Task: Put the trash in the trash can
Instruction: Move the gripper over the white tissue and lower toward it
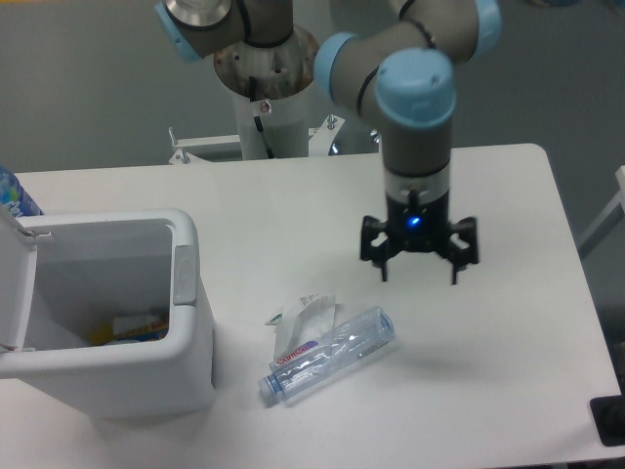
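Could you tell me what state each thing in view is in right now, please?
gripper: open, empty, above the table, apart from the bottle.
plastic bottle: uncrushed, lying on its side on the table.
white wrapper: crumpled, on the table against the bottle.
trash can: lid open, some items already inside.
blue-patterned bottle: mostly cut off at the left edge; state unclear.
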